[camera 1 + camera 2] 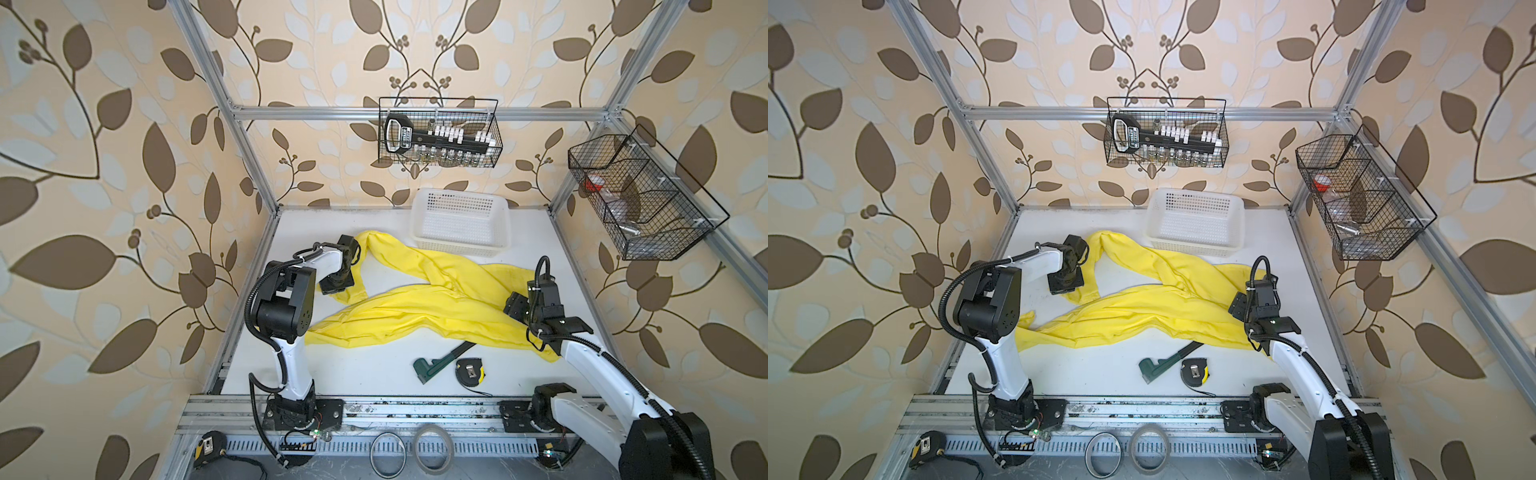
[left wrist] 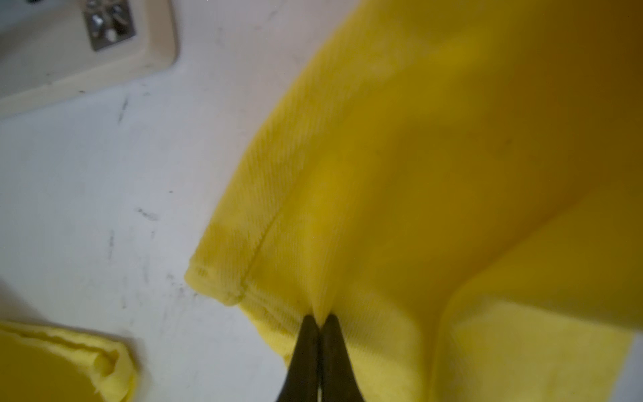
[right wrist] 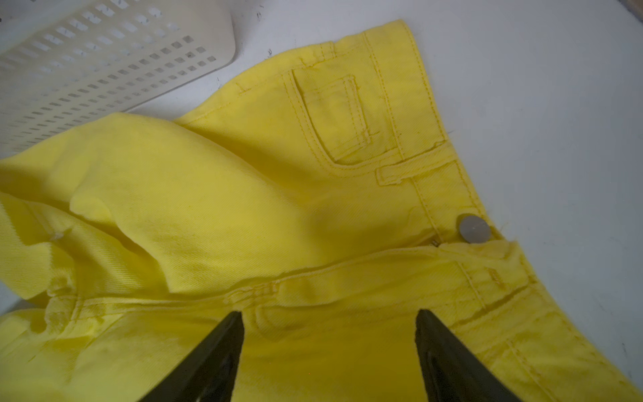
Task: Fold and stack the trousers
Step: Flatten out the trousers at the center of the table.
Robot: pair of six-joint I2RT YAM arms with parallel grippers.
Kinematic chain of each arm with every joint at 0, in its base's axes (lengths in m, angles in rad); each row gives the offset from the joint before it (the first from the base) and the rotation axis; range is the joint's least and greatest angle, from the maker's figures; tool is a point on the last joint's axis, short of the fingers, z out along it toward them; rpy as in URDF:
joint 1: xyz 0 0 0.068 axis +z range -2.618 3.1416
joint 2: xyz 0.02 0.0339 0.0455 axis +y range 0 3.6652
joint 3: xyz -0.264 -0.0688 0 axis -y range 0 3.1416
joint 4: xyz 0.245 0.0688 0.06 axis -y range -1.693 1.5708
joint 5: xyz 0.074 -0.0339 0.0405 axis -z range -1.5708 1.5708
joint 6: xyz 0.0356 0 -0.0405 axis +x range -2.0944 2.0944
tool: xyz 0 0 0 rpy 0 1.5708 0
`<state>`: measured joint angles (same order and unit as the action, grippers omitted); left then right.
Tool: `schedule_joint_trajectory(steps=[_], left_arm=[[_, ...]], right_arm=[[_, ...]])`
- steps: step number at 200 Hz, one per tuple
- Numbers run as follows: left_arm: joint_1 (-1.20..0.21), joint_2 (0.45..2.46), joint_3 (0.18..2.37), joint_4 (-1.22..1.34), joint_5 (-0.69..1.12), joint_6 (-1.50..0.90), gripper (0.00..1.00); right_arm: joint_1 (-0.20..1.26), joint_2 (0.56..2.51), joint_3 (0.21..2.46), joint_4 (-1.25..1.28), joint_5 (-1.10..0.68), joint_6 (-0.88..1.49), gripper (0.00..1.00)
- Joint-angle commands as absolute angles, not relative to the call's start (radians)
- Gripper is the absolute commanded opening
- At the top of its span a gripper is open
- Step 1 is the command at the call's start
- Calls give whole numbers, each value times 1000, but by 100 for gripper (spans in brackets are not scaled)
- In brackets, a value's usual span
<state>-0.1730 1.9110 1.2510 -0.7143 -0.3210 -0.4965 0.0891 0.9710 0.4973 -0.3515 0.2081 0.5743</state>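
Observation:
The yellow trousers (image 1: 415, 305) (image 1: 1142, 309) lie unfolded across the middle of the white table, waist toward the right and both legs running left. The far leg curls back on itself near the left arm. My left gripper (image 1: 338, 291) (image 1: 1065, 287) points down onto that leg's end. In the left wrist view it (image 2: 320, 318) is shut, pinching a ridge of the hem of the trousers (image 2: 435, 156). My right gripper (image 1: 513, 308) (image 1: 1237, 305) hovers over the waist. In the right wrist view it (image 3: 328, 313) is open above the waistband and fly of the trousers (image 3: 243, 195), holding nothing.
A white perforated basket (image 1: 457, 246) (image 3: 104, 52) stands at the back, touching the trousers. A green pipe wrench (image 1: 440, 361), partly under the near leg, and a tape measure (image 1: 469, 370) lie near the front. Two wire baskets (image 1: 440, 133) (image 1: 640, 199) hang on the walls.

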Motion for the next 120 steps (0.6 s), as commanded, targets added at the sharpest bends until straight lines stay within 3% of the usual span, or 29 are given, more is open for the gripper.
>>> schedule_joint_trajectory(steps=[1,51,120], left_arm=[[-157,1882,1343,-851,-453,-446,0],[-74,1853,1504,-1024,-723,-312,0],[13,1831,1536,-1108,-975,-232,2]], right_arm=[[80,956,478,-386,235,562,78],[33,956,454,-399,231,583,78],[-76,927,427,-420,191,603,79]])
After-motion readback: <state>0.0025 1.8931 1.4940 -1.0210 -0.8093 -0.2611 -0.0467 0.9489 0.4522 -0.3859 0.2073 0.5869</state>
